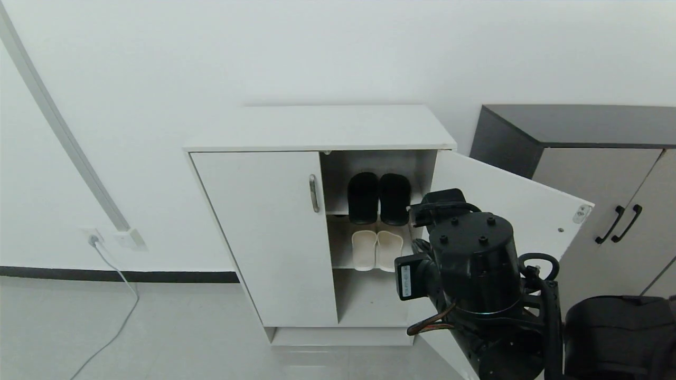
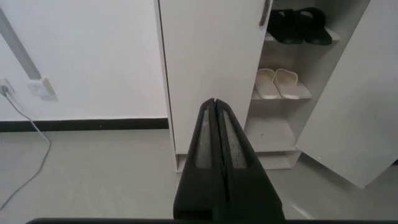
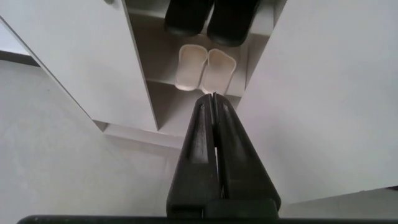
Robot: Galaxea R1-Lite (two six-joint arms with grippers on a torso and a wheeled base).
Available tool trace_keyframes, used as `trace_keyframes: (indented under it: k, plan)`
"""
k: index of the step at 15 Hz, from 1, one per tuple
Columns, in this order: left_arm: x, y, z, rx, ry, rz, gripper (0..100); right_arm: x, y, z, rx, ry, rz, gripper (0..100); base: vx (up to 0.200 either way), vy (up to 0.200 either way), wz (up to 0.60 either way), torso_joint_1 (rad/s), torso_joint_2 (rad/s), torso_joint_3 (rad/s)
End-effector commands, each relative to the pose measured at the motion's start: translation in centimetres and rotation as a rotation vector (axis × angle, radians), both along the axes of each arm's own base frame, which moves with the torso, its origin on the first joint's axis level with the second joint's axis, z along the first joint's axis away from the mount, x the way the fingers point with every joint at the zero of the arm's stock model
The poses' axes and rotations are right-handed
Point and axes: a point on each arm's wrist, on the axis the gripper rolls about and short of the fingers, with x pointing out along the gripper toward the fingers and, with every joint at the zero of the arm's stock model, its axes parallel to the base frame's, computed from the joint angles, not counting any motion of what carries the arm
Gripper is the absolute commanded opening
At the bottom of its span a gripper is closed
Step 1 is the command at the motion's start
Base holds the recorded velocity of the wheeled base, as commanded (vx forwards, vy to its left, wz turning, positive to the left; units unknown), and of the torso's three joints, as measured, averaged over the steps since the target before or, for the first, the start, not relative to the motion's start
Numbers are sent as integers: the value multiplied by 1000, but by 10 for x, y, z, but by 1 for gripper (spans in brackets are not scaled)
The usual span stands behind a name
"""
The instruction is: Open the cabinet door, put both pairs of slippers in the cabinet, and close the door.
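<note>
My right arm (image 1: pixel 472 253) is raised low on the right of the head view, in front of the inner face of the open right door (image 1: pixel 507 206). The right claw (image 3: pixel 213 95) has its 2 fingers pressed together with nothing between them. It points toward the open side of the cabinet (image 1: pixel 322 126), just beside the door's inner face. The left claw (image 2: pixel 214 101) is also closed flat and holds nothing. It hangs over the floor (image 2: pixel 93 168), apart from the cabinet, and aims at the lower part of the closed left door (image 1: pixel 264 232), whose metal handle (image 1: pixel 313 193) sits at its inner edge. Inside the open half, the black slippers (image 1: pixel 379 198) lie side by side on the upper shelf. The white slippers (image 1: pixel 377 249) lie side by side on the shelf just below. To the right of the white cabinet stands a dark-topped cabinet (image 1: pixel 581 132) with 2 black handles. On the left wall, a cable (image 1: pixel 124 295) runs down from a socket to the floor.
</note>
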Motion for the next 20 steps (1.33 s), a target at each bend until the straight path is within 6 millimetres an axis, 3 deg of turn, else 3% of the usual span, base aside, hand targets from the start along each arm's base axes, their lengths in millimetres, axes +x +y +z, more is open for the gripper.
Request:
trace_keyframes:
  k: [1, 20]
  plan:
    - [0, 0, 0, 0, 0, 0, 0, 0, 0, -1, -3, 2, 2, 0, 0, 0, 0, 183, -491, -310]
    - [0, 0, 0, 0, 0, 0, 0, 2, 1, -7, -17, 12, -3, 0, 0, 0, 0, 228, -525, -303]
